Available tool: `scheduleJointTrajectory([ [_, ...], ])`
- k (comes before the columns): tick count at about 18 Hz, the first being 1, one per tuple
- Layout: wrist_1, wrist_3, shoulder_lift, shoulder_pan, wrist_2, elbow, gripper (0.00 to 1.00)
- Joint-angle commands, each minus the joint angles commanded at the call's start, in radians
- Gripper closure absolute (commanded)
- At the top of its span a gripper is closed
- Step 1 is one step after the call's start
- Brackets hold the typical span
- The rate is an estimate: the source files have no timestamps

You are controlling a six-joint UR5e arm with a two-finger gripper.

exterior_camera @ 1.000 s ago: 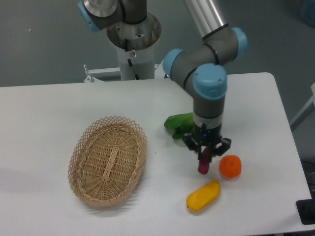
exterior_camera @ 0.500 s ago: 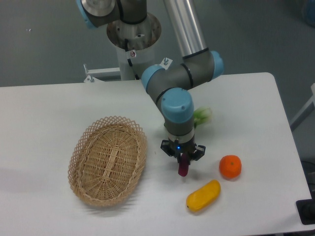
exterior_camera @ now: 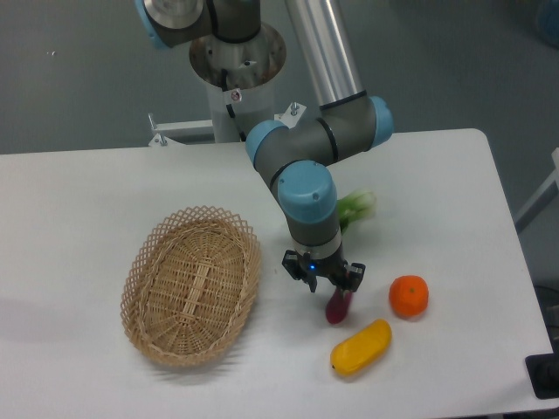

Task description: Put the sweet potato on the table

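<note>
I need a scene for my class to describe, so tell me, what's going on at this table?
A single robot arm's gripper hangs low over the white table, with a sweet potato just released from its open fingers. The tuber is on the tabletop, between the wicker basket and the orange, just above a yellow fruit. A leafy green vegetable lies behind the arm.

Oval woven wicker basket (exterior_camera: 191, 285) at left; round orange (exterior_camera: 409, 296) at right, yellow oblong fruit (exterior_camera: 360, 347) just below it; pale green leafy vegetable (exterior_camera: 357, 208) farther back
</note>
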Motion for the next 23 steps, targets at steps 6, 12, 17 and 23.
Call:
scheduleJointTrajectory([
  [6, -0.008, 0.008, 0.06, 0.023, 0.0, 0.087, 0.0],
  [12, -0.078, 0.239, 0.107, 0.118, -0.003, 0.137, 0.0],
  [17, -0.247, 0.518, 0.184, 0.239, -0.084, 0.141, 0.0],
  [23, -0.377, 0.848, 0.235, 0.35, -0.095, 0.141, 0.0],
])
